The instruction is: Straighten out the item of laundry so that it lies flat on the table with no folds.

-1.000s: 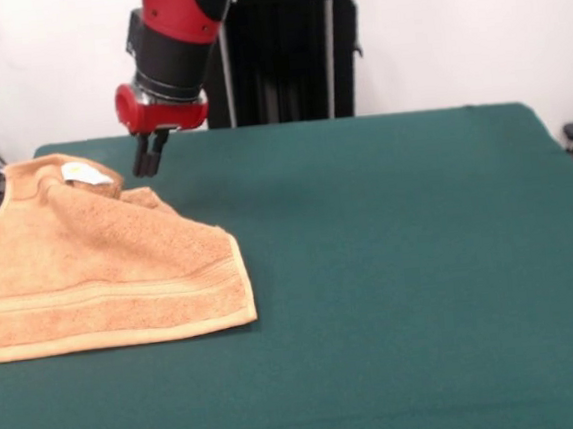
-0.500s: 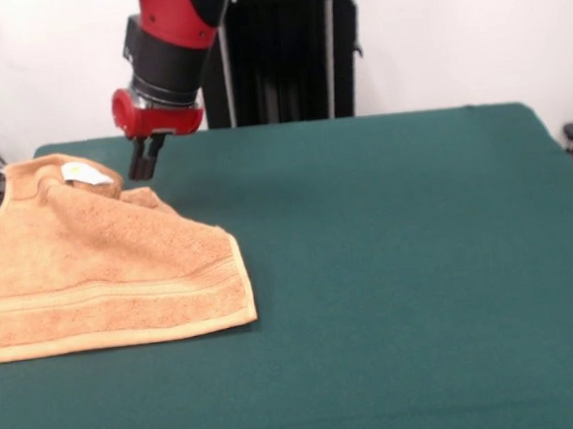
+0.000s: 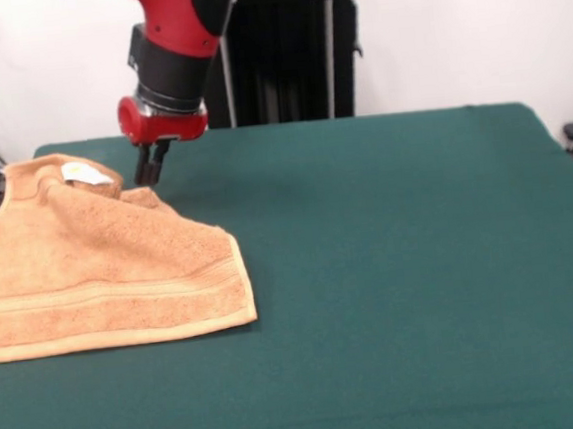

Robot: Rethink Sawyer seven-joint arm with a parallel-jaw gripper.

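The towel (image 3: 101, 271), orange-tan terry cloth, lies at the left side of the dark green desk (image 3: 401, 265), its left edge cut off by the picture's border. Its near part sits flat, with a woven band running along the near edge. Its far right corner is turned over toward the middle, making a raised, slanting ridge from the far left down to the right-hand side. A small white tag (image 3: 84, 173) shows on top of the bunched cloth at the far left.

My claw (image 3: 149, 172) hangs from my red and black arm (image 3: 174, 54) just above the far end of that ridge, to the right of the tag. Its two dark fingers (image 3: 145, 168) point down at a slant and stand pressed close together, with nothing between them. Whether the tips touch the cloth I cannot tell.

The rest of the desk stretches away to the right of the towel.
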